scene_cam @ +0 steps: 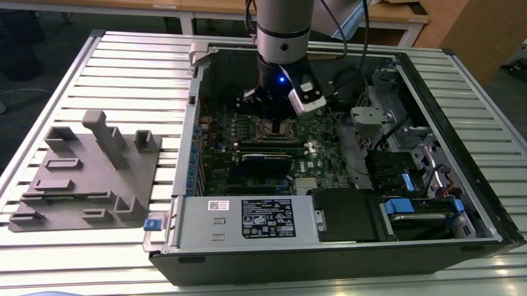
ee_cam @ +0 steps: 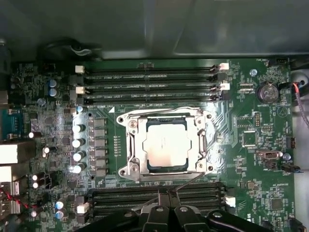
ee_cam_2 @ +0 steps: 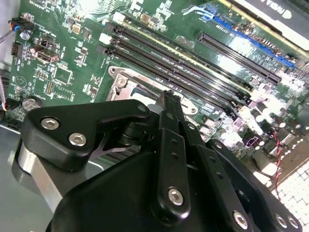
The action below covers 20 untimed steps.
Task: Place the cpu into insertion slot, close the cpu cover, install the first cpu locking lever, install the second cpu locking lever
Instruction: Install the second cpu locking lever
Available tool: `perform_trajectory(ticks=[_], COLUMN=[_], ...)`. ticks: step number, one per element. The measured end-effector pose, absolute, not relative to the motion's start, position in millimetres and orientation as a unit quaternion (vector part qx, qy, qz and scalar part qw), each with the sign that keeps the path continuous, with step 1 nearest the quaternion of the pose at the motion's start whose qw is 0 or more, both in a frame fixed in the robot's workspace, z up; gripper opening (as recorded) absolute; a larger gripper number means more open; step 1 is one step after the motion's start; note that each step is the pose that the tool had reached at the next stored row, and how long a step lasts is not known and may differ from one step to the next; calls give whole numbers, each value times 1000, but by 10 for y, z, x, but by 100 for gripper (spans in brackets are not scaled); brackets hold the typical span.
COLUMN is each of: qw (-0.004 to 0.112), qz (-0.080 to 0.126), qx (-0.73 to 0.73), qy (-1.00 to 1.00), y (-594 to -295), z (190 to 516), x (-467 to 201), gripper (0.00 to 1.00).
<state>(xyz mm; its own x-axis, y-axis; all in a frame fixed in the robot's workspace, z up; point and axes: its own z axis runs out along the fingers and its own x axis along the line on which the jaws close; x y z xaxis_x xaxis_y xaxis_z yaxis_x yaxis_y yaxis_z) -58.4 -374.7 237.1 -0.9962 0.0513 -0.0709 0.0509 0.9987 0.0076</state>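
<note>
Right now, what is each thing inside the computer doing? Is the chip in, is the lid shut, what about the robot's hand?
cpu: lying flat in the insertion slot, metal top up.
cpu cover: down, framing the chip.
locking lever: thin wire slanting up from the socket's edge, not latched flat.
gripper: just beside the socket, jaws close together at the lever's end.
computer case: side open, board exposed.
</note>
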Motion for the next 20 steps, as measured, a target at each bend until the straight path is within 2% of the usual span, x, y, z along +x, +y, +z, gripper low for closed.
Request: perform_trajectory(ticks=[10,20], qw=[35,35], qz=[-6,-6], qx=[24,24], qy=[999,999], y=[-3751,-3751], z=[2309,2295], x=[-610,-610], gripper=[11,11])
